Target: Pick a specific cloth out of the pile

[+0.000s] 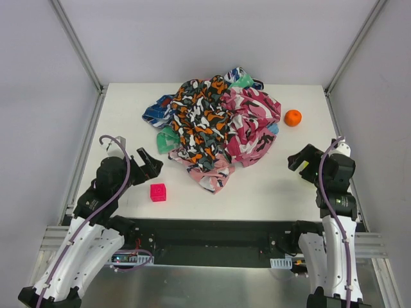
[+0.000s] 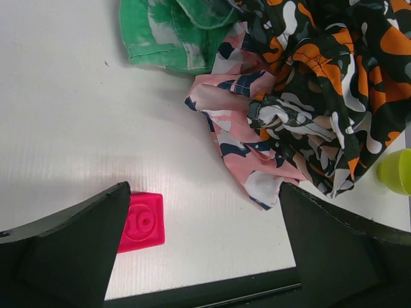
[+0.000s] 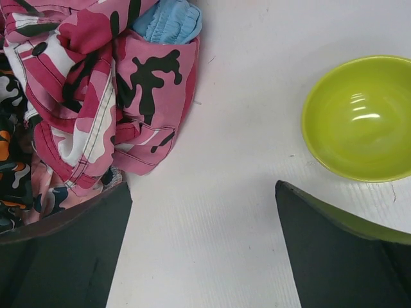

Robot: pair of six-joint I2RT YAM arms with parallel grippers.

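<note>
The pile (image 1: 212, 125) of camouflage and patterned cloths lies heaped at the middle of the white table. Only a small part of the light-blue cloth (image 3: 168, 20) shows, tucked under the pink camouflage piece (image 3: 96, 96) at the pile's right edge (image 1: 274, 128). My right gripper (image 3: 202, 192) stands open over bare table, to the right of the pile (image 3: 38, 160), with nothing between its fingers. My left gripper (image 2: 204, 192) is open too, near the pile's salmon camouflage corner (image 2: 250, 160), touching no cloth. In the top view the left gripper (image 1: 149, 165) and right gripper (image 1: 298, 160) flank the pile.
A pink cube (image 1: 158, 192) sits by the left gripper's left finger (image 2: 77, 237). A lime-green bowl (image 3: 359, 119) stands close to the right gripper's right finger. An orange ball (image 1: 293, 117) rests at the far right. A green cloth (image 2: 167, 32) lies at the pile's left.
</note>
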